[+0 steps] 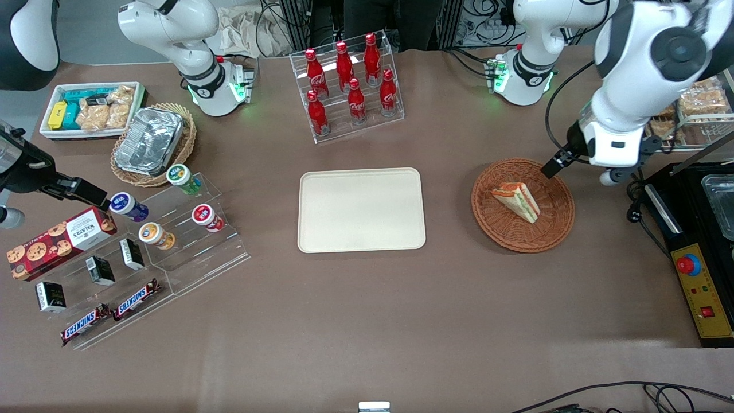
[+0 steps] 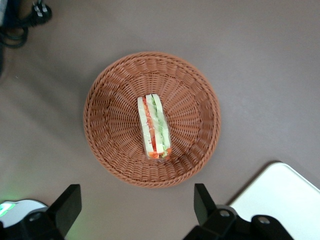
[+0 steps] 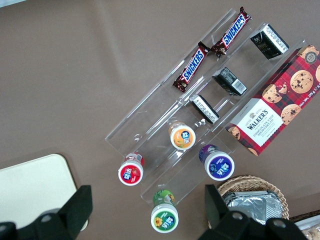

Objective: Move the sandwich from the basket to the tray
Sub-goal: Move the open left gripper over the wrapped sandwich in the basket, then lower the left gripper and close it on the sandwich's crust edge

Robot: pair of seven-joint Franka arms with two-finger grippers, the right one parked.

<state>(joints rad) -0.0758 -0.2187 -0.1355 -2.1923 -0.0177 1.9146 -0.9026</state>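
Brown table: sandwich (image 2: 154, 127) lies in basket (image 2: 105, 107); jaws (image 2: 136, 206) hover above, wide open, empty.

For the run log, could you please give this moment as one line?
phase: approach | gripper: open, above basket | sandwich: in basket | tray: bare

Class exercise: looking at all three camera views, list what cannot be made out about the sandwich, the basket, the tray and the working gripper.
- Gripper: open above the basket; front view shows its fingers under the arm's white housing.
- Sandwich: underside hidden against the basket in both views.
- Tray: wrist view cuts it off at the edge, showing one corner only; front view shows it whole.
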